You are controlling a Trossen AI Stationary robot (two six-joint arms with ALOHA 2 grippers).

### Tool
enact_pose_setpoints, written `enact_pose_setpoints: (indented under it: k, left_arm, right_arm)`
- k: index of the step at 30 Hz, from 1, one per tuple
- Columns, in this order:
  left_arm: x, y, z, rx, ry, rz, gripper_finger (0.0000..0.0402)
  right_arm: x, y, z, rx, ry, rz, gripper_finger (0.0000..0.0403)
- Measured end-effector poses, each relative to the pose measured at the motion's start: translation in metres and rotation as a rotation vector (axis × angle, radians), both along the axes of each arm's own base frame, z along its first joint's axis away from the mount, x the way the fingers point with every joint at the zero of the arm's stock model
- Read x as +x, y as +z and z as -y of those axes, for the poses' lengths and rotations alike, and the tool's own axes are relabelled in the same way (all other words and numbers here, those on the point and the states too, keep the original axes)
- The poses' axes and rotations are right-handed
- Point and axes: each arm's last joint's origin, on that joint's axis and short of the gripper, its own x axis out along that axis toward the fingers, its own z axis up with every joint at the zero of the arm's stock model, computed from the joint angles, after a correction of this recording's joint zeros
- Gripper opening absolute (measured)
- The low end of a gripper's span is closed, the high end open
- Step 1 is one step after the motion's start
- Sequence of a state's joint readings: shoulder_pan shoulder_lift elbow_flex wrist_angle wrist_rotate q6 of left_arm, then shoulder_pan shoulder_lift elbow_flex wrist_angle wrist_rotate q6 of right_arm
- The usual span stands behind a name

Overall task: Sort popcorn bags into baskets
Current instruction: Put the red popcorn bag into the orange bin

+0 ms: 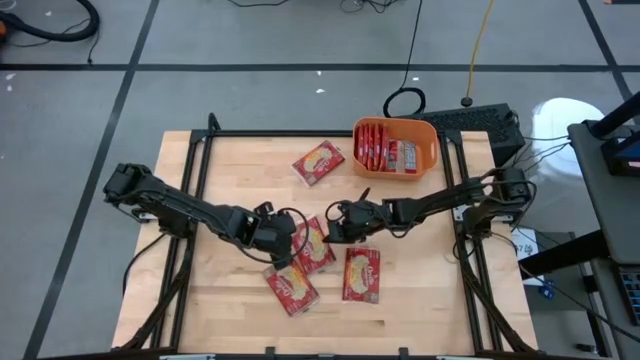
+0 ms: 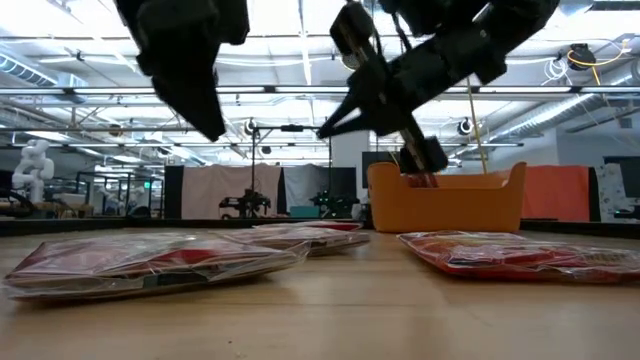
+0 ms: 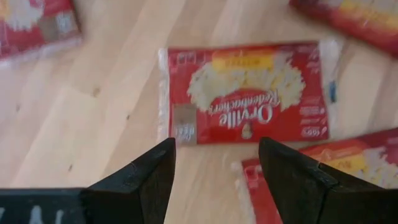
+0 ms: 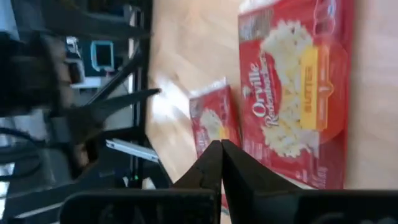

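orange basket (image 1: 432,150): smooth solid walls, red packets standing inside | four flat glossy popcorn bags (image 1: 362,274) on wood table (image 1: 230,170) | my left gripper (image 1: 283,259) spread above one | my right gripper (image 1: 330,236) pressed together, empty

"Orville Redenbacher's" printed across popcorn bag (image 3: 245,93), centre frame, upside down. "Orville Redenbacher's" plus "BUTTER" on second popcorn bag (image 4: 292,87), upper right, sideways.

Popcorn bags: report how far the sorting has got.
Done: several bags stand in the orange tub. In hand: nothing; the left claw hovers open over the middle bag, and the right claw is shut and empty. Left: four loose bags, including one near the tub.
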State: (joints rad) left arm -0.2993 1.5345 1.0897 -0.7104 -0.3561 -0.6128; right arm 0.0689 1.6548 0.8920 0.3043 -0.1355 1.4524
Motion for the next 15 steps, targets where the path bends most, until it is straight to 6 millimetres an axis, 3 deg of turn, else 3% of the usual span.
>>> enact_pose_setpoints:
  k: [4,8,15]
  left_arm:
    - [0.000,0.000,0.001,-0.039,0.038,0.015,0.0234]
    - [0.000,-0.002,0.001,-0.033,0.055,0.027,0.0234]
    - [-0.002,-0.042,0.000,0.051,-0.159,0.004,0.0234]
  right_arm:
    - [-0.008,0.015,0.002,-0.072,-0.057,-0.063,0.0000]
    - [-0.004,0.043,0.004,-0.169,-0.029,-0.158,0.0006]
    - [0.004,0.055,0.010,-0.289,-0.044,-0.250,0.0046]
